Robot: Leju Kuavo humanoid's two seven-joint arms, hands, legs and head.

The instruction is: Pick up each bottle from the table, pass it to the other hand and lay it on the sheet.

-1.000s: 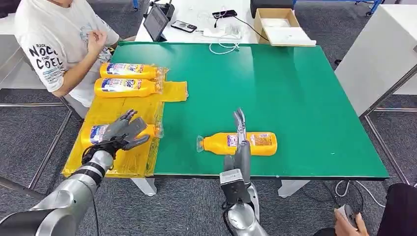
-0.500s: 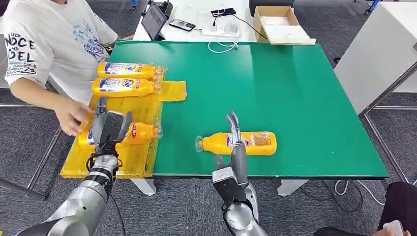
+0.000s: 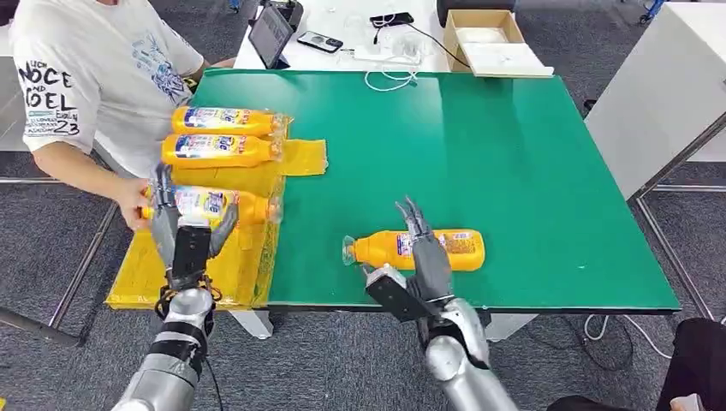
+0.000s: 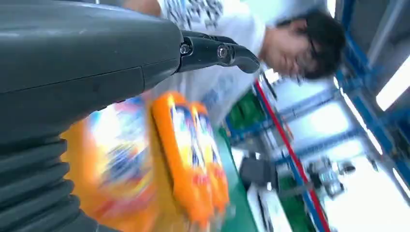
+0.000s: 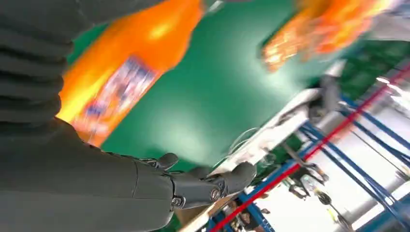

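Note:
One orange bottle [image 3: 418, 249] lies on its side on the green table [image 3: 479, 145], cap to the left. My right hand [image 3: 421, 257] is open, its fingers reaching over the bottle's middle without gripping it. The right wrist view has this bottle [image 5: 130, 67] beside my right hand [image 5: 72, 183]. On the yellow sheet [image 3: 145, 282] at the table's left lie two bottles [image 3: 224, 121] [image 3: 221, 151] side by side. A third bottle [image 3: 212, 205] lies just nearer, a person's hand [image 3: 133, 205] on its base. My left hand [image 3: 190, 238] stands open in front of it, fingers upright.
A person in a white shirt [image 3: 94, 77] sits at the table's left corner. Behind the table are a tablet [image 3: 270, 34], a phone [image 3: 321, 41], cables [image 3: 389, 77] and a cardboard box [image 3: 488, 38]. A white cabinet [image 3: 659, 86] stands at the right.
The person's hand has slid the third bottle up the sheet toward the other two. My left hand has risen and drawn back. My right hand has turned and leaned over the table's bottle.

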